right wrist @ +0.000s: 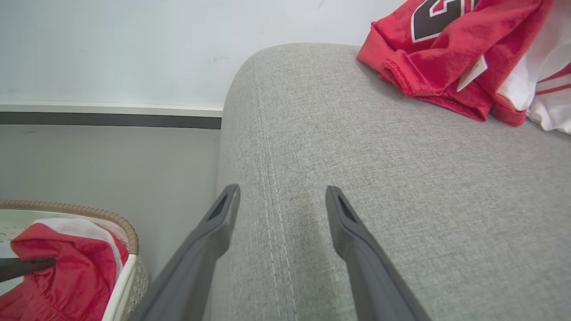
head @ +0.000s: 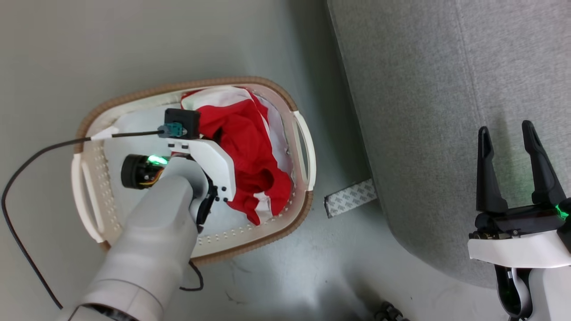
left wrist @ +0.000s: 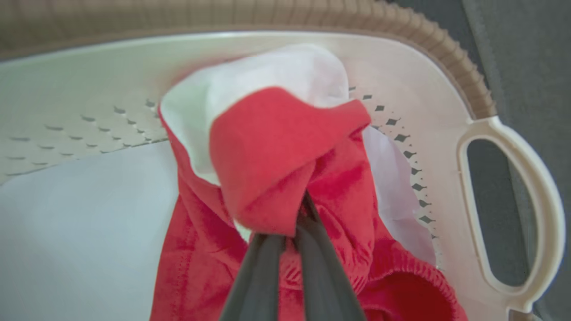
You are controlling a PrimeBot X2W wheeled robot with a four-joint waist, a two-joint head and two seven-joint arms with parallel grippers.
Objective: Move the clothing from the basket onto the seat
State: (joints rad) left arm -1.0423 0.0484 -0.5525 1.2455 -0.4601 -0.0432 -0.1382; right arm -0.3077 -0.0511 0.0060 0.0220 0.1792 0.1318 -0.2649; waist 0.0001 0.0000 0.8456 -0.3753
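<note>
The cream basket [head: 214, 82] with a brown rim stands on the floor left of the grey seat [head: 424, 111]. Red clothing with white trim [head: 250, 147] lies crumpled in its right half. My left arm reaches down into the basket, its fingers hidden under the wrist. In the left wrist view my left gripper [left wrist: 296, 218] is shut on a fold of the red clothing [left wrist: 276, 147]. My right gripper [head: 506, 131] hovers open over the seat, nothing between its fingers [right wrist: 223, 214]. A red jersey with black-and-white lettering [right wrist: 446, 53] lies on the seat [right wrist: 357, 178].
A black cable [head: 26, 160] runs from my left wrist over the basket's rim and across the floor. A grey patterned strip [head: 350, 197] lies on the floor between basket and seat. Behind the seat is a pale wall with a dark skirting [right wrist: 111, 119].
</note>
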